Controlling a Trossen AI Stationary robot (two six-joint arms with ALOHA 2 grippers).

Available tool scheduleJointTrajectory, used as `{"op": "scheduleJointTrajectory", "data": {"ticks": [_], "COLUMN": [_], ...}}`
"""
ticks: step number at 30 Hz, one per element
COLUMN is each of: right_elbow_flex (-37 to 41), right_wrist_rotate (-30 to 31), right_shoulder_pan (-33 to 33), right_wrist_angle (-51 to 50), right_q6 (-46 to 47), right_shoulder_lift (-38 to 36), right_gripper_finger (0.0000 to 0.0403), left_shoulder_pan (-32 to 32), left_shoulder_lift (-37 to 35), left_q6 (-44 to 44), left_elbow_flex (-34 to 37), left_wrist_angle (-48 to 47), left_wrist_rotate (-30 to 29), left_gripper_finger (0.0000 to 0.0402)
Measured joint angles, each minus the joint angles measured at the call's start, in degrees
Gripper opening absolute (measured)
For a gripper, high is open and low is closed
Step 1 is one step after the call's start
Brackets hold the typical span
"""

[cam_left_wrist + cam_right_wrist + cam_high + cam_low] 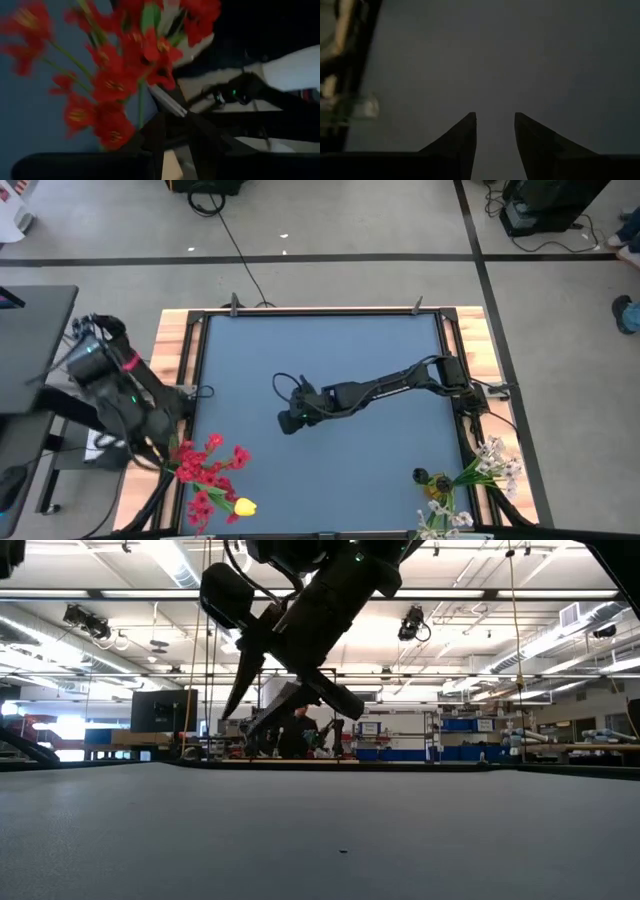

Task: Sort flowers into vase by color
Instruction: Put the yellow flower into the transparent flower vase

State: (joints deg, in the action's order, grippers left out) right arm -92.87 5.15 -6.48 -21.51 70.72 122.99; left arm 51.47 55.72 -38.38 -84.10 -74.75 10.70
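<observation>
My left gripper [172, 442] sits at the table's near left corner, right against the red flowers [210, 470]. Its fingers [155, 135] look close together, but I cannot tell if they pinch a stem or stand free. One yellow tulip [244, 506] lies just beside the reds. White flowers [490, 465] are bunched at the near right corner, a dark bud [438, 481] next to them. Judgement: these are light with thin, bendy stems and soft blossoms that crush, so take the green stem [141, 102] below the blooms, never the petals. Farther in, my right gripper [291, 420] hangs above the middle of the blue table [330, 350], fingers [465, 135] spread, holding nothing.
</observation>
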Motion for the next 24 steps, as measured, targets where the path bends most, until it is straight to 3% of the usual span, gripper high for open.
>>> {"op": "scheduleJointTrajectory", "data": {"ticks": [7, 12, 24], "right_elbow_flex": [0.0, 0.0, 0.0], "right_wrist_rotate": [-0.2, 1.6, 1.1], "right_shoulder_pan": [0.0, -0.1, 0.7], "right_wrist_angle": [-4.0, -6.0, -6.1], "right_q6": [-6.0, -9.8, -15.4], "right_shoulder_lift": [0.0, 0.0, 0.0], "right_gripper_finger": [0.0142, 0.0142, 0.0142], "left_shoulder_pan": [5.4, 6.8, 10.6], "left_shoulder_lift": [7.2, 11.3, 17.4], "left_q6": [-6.8, -9.0, -12.8], "left_elbow_flex": [0.0, 0.0, 0.1], "left_wrist_angle": [-0.4, -1.7, -7.2], "left_wrist_rotate": [0.9, -3.8, -7.5], "left_gripper_finger": [0.0086, 0.0087, 0.0087]}}
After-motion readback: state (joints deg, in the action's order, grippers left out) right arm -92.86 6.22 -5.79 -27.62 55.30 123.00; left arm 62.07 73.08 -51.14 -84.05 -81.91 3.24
